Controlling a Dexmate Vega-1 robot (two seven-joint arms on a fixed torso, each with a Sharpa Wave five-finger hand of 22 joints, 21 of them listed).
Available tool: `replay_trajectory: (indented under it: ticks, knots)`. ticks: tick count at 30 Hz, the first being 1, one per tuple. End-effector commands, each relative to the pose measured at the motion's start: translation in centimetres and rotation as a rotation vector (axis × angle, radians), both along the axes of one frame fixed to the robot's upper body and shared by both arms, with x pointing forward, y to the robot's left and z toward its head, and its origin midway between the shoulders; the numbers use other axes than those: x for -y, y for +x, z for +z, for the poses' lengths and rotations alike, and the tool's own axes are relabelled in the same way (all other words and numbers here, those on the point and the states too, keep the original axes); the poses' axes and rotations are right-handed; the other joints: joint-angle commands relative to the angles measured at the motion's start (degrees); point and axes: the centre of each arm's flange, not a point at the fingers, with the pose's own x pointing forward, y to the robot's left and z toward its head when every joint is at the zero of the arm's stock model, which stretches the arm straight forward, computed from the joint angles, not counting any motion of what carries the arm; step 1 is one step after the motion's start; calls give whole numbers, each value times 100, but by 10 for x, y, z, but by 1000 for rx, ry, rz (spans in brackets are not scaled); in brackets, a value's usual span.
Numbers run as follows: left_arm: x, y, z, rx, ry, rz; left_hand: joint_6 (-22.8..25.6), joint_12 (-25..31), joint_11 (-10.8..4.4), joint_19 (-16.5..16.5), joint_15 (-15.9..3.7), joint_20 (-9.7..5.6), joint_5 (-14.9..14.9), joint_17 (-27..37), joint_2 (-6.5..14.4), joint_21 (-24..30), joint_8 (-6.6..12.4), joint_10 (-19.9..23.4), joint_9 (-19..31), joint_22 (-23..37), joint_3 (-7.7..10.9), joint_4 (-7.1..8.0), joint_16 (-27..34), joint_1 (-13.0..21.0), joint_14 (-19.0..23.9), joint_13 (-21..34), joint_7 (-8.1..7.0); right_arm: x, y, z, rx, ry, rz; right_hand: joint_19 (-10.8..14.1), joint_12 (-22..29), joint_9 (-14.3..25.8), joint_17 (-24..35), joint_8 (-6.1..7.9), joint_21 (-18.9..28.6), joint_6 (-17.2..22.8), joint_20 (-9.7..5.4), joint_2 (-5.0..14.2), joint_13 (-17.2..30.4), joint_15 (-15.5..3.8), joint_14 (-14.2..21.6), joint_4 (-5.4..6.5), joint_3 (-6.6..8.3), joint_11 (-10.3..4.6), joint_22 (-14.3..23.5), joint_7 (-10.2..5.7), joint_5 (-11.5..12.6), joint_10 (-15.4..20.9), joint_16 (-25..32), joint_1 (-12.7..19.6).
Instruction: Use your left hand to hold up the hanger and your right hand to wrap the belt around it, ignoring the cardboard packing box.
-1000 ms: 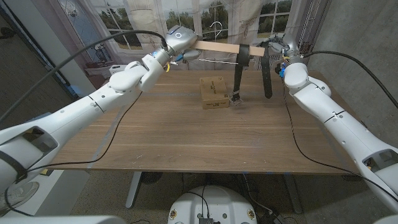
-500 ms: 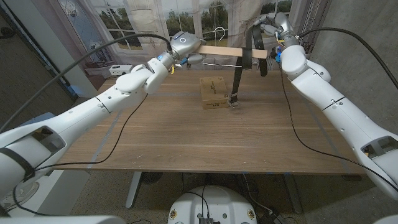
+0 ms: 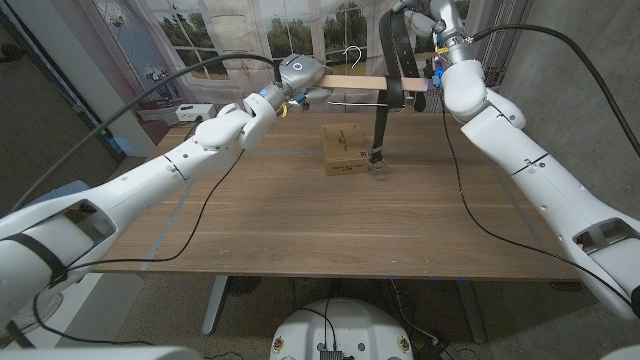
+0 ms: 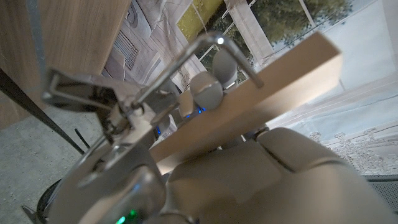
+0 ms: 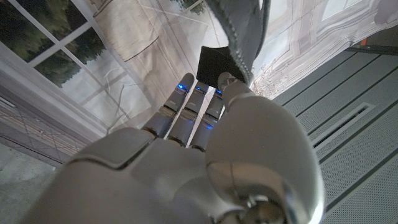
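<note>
My left hand (image 3: 298,72) grips one end of the wooden hanger (image 3: 358,82) and holds it level above the table's far edge, its metal hook (image 3: 350,52) pointing up. The black belt (image 3: 382,120) drapes over the bar and hangs down, its buckle end (image 3: 377,157) touching the table beside the cardboard box (image 3: 345,147). My right hand (image 3: 420,14) holds the belt partway along, high above the bar's right end. In the left wrist view the hanger (image 4: 261,93) runs across my left hand (image 4: 249,180). In the right wrist view the belt (image 5: 239,25) sits at the fingertips of my right hand (image 5: 205,155).
The wooden table (image 3: 300,220) stretches toward me from the box. Windows and curtains stand close behind the hanger. Black cables trail from both arms over the table's sides.
My right hand has risen from beside the hanger's right end to above the bar, lifting the belt's free end with it. The hanger and left hand have shifted only slightly.
</note>
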Motion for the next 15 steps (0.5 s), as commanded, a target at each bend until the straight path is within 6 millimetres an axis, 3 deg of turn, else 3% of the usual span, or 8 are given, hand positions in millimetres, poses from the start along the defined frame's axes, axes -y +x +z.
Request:
replay_trajectory:
  ticks: [1,8,15]
  knots:
    - [7,11,2,-21,-7,34,-96,32,-31,28,-26,-363,37,12,10,30,32,29,0,15,24,-10,34,-20,30,4,152,-14,-36,5,105,-35,75,0,34,51,27,59,52,33,-169,12,34,-951,25,258,-188,10,10,21,13,56,-8,13]
    - [11,17,3,-26,-3,43,-104,31,-31,28,-28,-366,36,19,12,31,53,25,-3,14,24,-11,52,-23,40,4,151,-5,-44,2,61,26,307,13,54,105,48,103,90,29,-148,3,65,-944,67,274,-188,37,1,50,17,99,-4,3]
    - [12,20,6,-13,-17,62,-112,30,-37,32,-28,-359,34,-2,16,35,70,17,-28,14,24,-12,43,-26,18,4,155,-10,-54,-5,32,97,310,39,90,60,85,115,137,100,-99,-27,95,-942,139,268,-196,132,-10,122,22,179,22,7]
